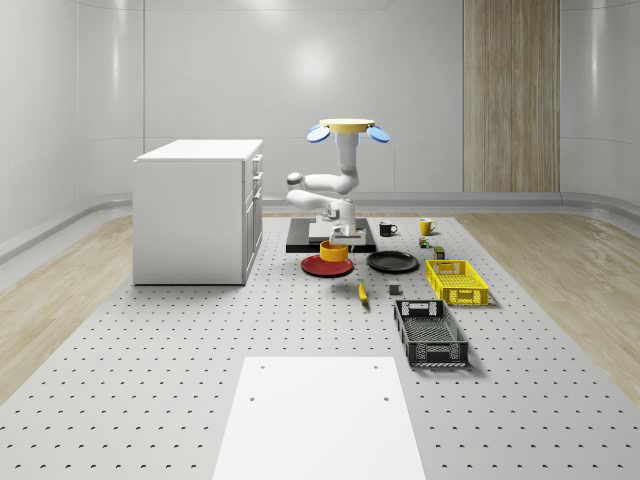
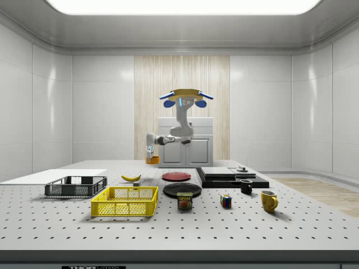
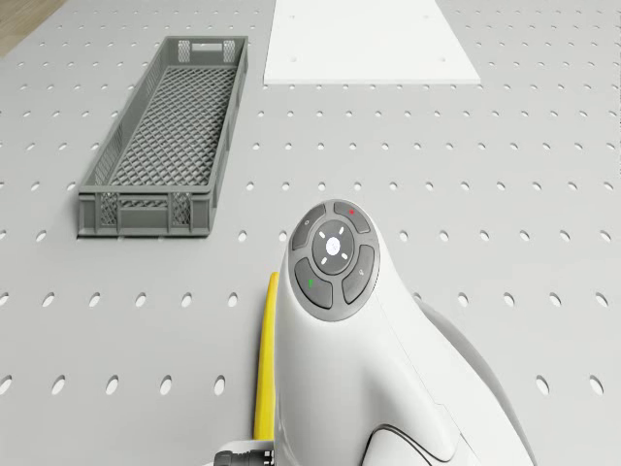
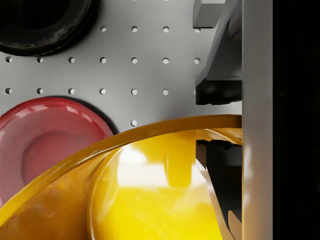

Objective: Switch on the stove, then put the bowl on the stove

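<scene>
On the whole-scene view's left a white cabinet (image 1: 198, 210) is seen standing on the perforated worktop (image 1: 150, 340). Right of it, the drone (image 1: 347, 129) is seen hovering over the near edge of the black stove (image 1: 300, 236), with its white arm (image 1: 330, 186) bent downward. The pincer (image 1: 338, 236) is clamped on the rim of the yellow bowl (image 1: 335, 250), one finger (image 4: 220, 92) pressed outside the wall as shown in the wrist view. The bowl is held clear of the worktop, nearer the camera than the red plate (image 1: 325, 266) and in front of the stove. Further right a black plate (image 1: 392, 262) is found beside the red one, a banana (image 1: 363, 291) nearer the camera, then a yellow basket (image 1: 456, 281) and a grey crate (image 1: 430, 333). Two mugs (image 1: 388, 228) are set behind them.
</scene>
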